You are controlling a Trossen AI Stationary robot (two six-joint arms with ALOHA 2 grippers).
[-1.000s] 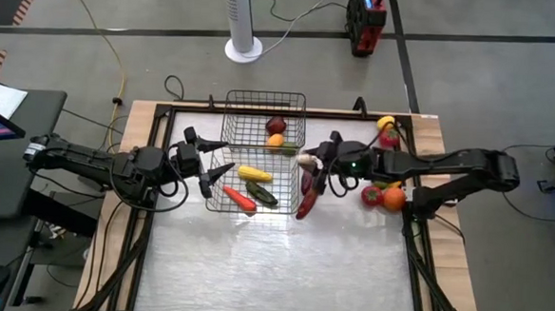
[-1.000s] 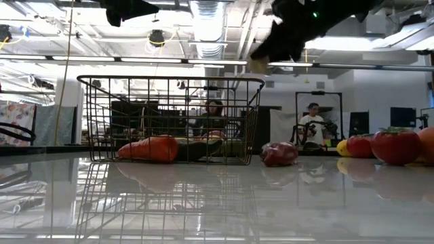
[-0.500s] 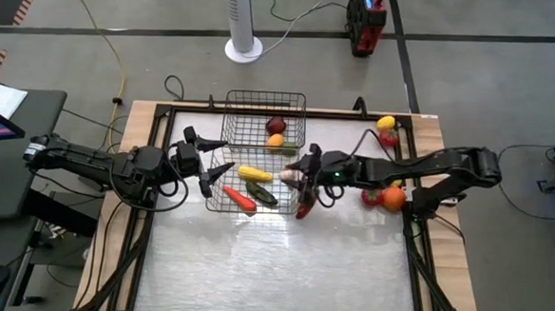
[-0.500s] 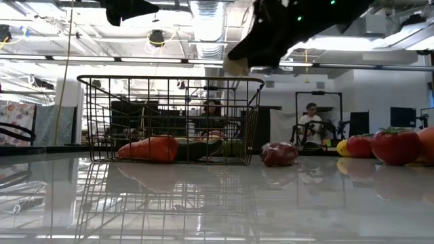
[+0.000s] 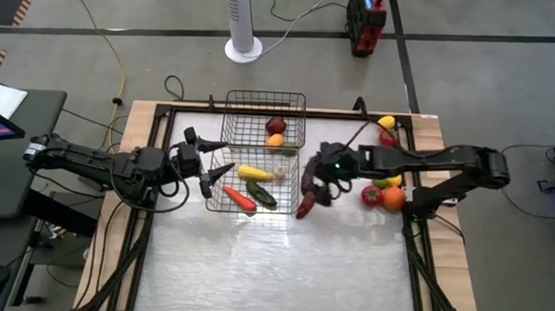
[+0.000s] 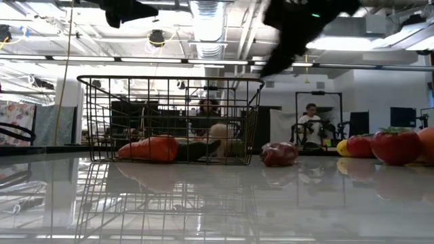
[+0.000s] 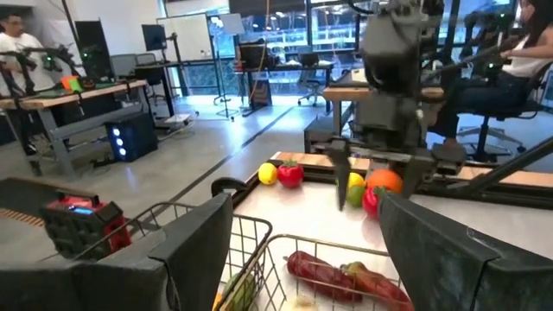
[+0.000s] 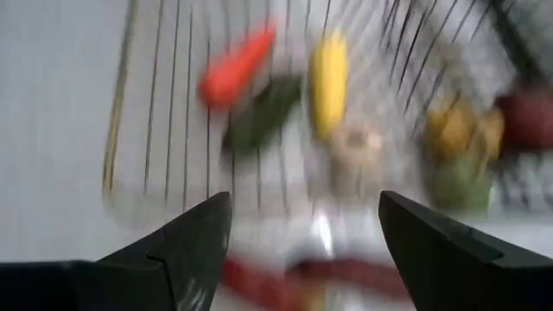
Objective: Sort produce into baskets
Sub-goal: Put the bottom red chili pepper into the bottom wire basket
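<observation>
At the basket's three-o'clock edge, the right gripper has spread its fingers and released a pale bulb, now resting inside beside the corn. One more item is sorted; the left gripper waits spread at nine o'clock.

Grey concrete floor ran all round the pale wooden table, dark seams crossing it near the frame's top. White pedestal fan base stood top centre, red-and-black box to its right, yellow cable trailing at upper left. Low view: open ceiling with a silver duct top centre, strip lights, and a seated person at right. Left wrist view: grey workbench at left, whiteboard behind.
</observation>
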